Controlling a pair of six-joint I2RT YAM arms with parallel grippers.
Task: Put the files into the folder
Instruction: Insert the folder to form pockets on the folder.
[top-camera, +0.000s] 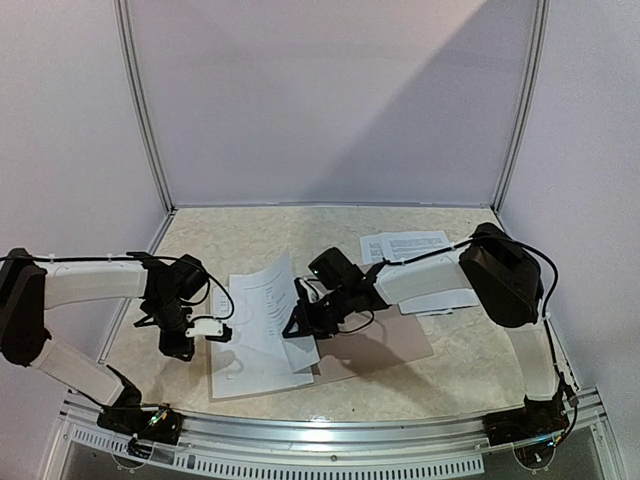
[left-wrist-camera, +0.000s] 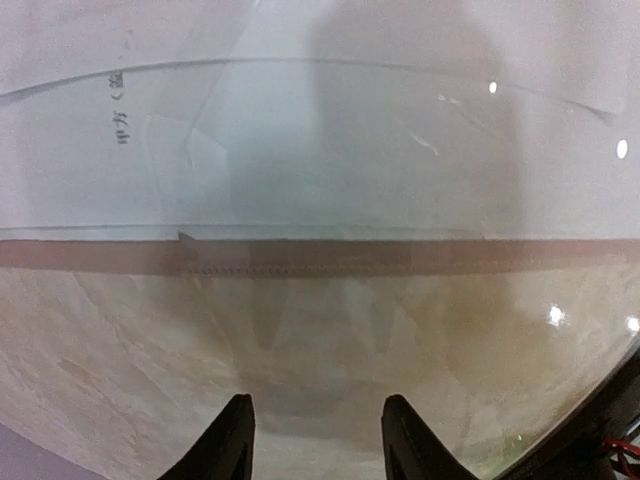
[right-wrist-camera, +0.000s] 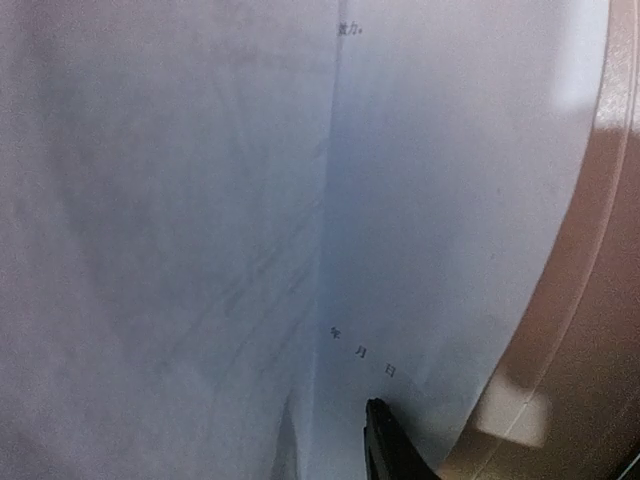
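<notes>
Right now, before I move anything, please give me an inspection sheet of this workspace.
Surface: beige marbled table.
Job's things: taupe folder lies flat, centre; printed sheets overlap its left part; curled sheet rises from them; second stack far right.
Clutter: nothing seen.
Grippers: left gripper jaws open, empty; right gripper at the curled sheet, grip unclear.
Cables: black cables loop along both arms.
Surroundings: white walls on three sides.

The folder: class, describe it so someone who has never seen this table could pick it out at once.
Find the beige table before the two arms. Near its middle, under the right arm, lies the folder, a flat rectangle. It alone is grey-brown; the sheets overlapping its left side are white and printed.
</notes>
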